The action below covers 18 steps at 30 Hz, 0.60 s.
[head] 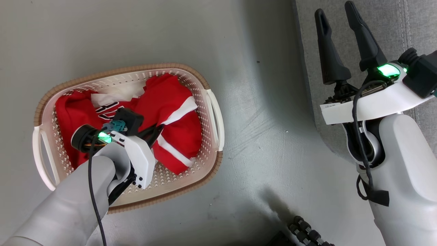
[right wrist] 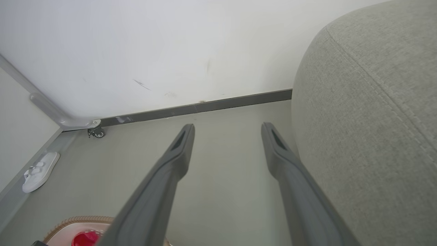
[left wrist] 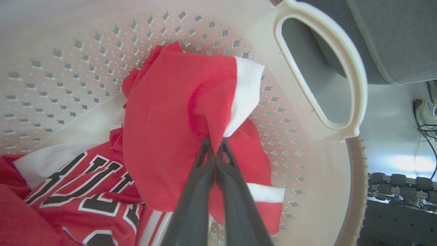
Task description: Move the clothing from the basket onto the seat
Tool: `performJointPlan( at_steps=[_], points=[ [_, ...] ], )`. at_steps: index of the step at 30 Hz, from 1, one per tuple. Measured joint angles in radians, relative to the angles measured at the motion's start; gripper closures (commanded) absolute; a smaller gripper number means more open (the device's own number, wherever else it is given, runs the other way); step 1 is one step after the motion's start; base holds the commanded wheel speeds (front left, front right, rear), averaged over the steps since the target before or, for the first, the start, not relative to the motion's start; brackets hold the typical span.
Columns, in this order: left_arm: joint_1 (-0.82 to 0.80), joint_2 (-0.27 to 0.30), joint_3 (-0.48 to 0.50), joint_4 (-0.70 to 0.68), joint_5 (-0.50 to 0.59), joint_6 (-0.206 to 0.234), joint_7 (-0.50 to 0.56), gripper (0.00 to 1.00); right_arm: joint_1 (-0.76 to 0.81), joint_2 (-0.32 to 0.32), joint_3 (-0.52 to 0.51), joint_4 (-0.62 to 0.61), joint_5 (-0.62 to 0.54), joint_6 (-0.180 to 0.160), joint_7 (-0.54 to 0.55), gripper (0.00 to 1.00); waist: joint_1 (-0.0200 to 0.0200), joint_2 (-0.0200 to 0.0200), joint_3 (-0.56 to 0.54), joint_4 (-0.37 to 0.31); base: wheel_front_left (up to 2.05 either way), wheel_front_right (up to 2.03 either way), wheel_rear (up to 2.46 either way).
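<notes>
Basket (head: 119,70): cream, brown rim, on the floor (head: 256,153) near the seat (head: 416,27); holds both red garments. Left claw (left wrist: 214,143): inside the basket, fingers pinched together on a fold of the shorts (left wrist: 177,112) by a white stripe. Jersey (left wrist: 85,184): crumpled alongside, black lettering showing. Right claw (right wrist: 228,125): fingers apart, holding nothing, at the seat's edge.

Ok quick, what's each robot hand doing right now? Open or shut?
Left gripper: shut on the shorts.
Right gripper: open, holding nothing.
</notes>
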<state>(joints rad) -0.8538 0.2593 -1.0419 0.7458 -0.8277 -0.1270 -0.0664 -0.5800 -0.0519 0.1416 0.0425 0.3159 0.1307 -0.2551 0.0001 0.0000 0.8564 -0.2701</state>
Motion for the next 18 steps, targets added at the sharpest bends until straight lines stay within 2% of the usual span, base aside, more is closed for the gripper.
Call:
performJointPlan(
  at_steps=[13,18],
  points=[
    [0.001,0.028,-0.026,-0.035,-0.046,0.000,-0.131,1.00,-0.001,0.000,-0.012,0.031,-0.013,0.000,0.000,0.00,0.0000,0.0000,-0.080,0.027,0.00,0.00,0.00],
    [0.006,0.027,-0.037,-0.050,-0.061,0.000,-0.148,1.00,0.001,0.000,-0.017,0.039,-0.028,0.000,0.000,0.00,0.0000,0.0000,-0.116,0.038,0.00,0.00,0.00]
  ],
)
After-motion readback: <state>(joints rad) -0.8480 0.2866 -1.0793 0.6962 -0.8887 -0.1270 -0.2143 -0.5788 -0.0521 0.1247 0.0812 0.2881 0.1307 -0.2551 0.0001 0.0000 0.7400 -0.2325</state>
